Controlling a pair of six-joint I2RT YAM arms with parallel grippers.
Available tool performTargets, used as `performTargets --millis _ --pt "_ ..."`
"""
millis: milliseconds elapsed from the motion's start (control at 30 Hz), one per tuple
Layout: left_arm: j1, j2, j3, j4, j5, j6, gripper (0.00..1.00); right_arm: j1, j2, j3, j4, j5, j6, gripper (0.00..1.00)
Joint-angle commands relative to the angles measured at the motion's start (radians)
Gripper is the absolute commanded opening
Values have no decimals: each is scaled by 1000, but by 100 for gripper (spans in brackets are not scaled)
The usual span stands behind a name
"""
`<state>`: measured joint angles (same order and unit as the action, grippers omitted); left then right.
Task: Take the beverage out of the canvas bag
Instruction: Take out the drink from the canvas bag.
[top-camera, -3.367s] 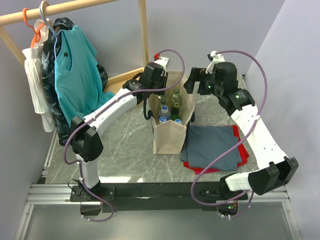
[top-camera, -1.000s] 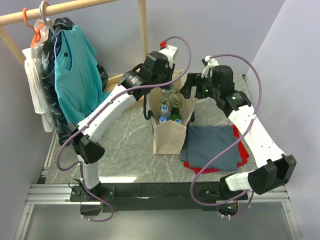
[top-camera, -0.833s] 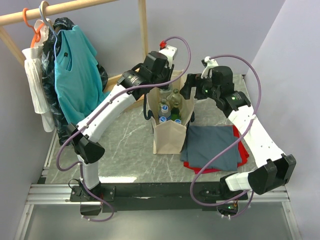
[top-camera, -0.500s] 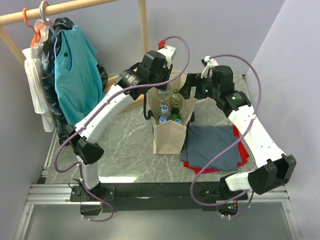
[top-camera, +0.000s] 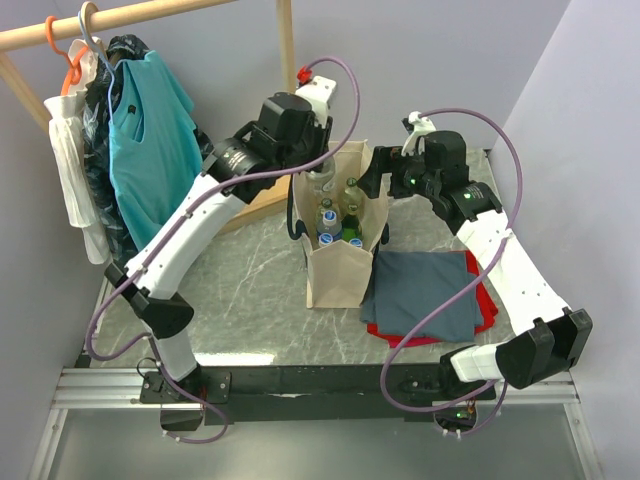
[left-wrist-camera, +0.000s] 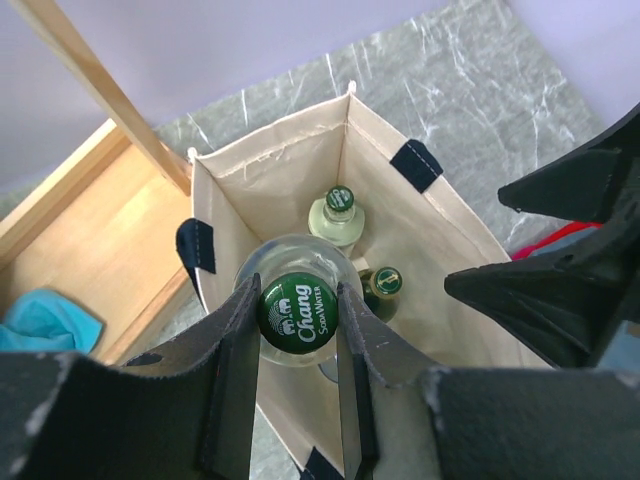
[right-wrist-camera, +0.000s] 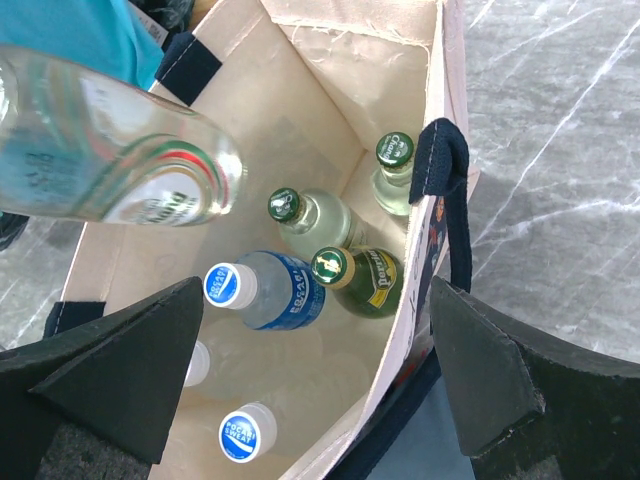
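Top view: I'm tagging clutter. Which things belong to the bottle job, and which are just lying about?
Job: canvas bag, Chang bottle in left gripper, bottles inside.
Lying about: grey-blue cloth, red cloth, hanging clothes, wooden rail.

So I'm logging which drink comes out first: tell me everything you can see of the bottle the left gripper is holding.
The bottle is clear glass, with a green cap printed Chang Soda Water and a label with red and green stripes. The left gripper clamps it just under the cap, one finger on each side. It hangs over the open mouth of the canvas bag, above the other bottles inside, and seems to touch only the fingers.
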<state>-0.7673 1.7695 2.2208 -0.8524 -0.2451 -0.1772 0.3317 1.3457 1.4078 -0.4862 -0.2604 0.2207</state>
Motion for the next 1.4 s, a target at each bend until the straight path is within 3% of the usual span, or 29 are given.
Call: performTargets --millis 0,1167,1367 --pt "-3 -97 53 156 -31 12 1 6 -6 22 40 -11 9 100" --pt "-1 -292 -75 145 -166 -19 1 9 -8 5 57 -39 11 100" --pt "-3 -366 -220 223 -218 -22 1 12 -11 14 57 -23 3 100"
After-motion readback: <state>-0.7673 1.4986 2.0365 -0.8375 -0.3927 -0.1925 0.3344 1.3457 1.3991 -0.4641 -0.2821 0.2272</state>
